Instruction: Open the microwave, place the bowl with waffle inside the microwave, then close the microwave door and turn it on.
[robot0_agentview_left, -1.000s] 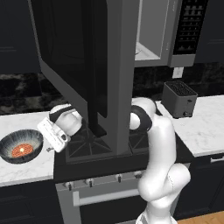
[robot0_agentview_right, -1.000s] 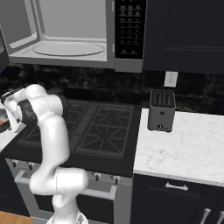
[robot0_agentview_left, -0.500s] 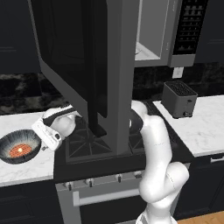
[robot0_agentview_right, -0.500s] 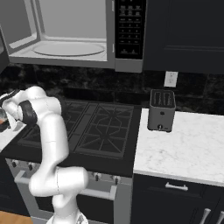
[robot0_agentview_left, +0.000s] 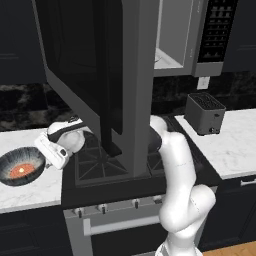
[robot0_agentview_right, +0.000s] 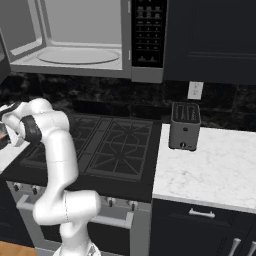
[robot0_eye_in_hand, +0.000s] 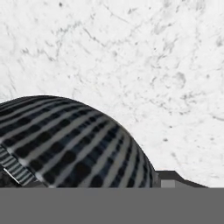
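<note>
The dark bowl (robot0_agentview_left: 22, 167) sits on the left white counter with the orange-red waffle (robot0_agentview_left: 20, 171) at its centre. My gripper (robot0_agentview_left: 44, 158) is lowered at the bowl's right rim. In the hand view the bowl's striped dark wall (robot0_eye_in_hand: 74, 140) lies between the jaws of the gripper (robot0_eye_in_hand: 94, 180). One fingertip (robot0_eye_in_hand: 175, 178) shows outside the wall, and the jaws stand apart, open. The microwave (robot0_agentview_right: 80, 40) hangs above the stove with its cavity bare. The microwave door (robot0_agentview_left: 95, 75) is swung wide open toward me.
A dark toaster (robot0_agentview_left: 205, 114) stands on the right marble counter (robot0_agentview_right: 210, 170). The black stove grates (robot0_agentview_right: 105, 150) lie under the open door, which overhangs the stove and the arm. The white counter (robot0_eye_in_hand: 153, 65) stretches beyond the bowl.
The hand has moved a little left at the bowl's right rim. Its jaws have narrowed somewhat.
</note>
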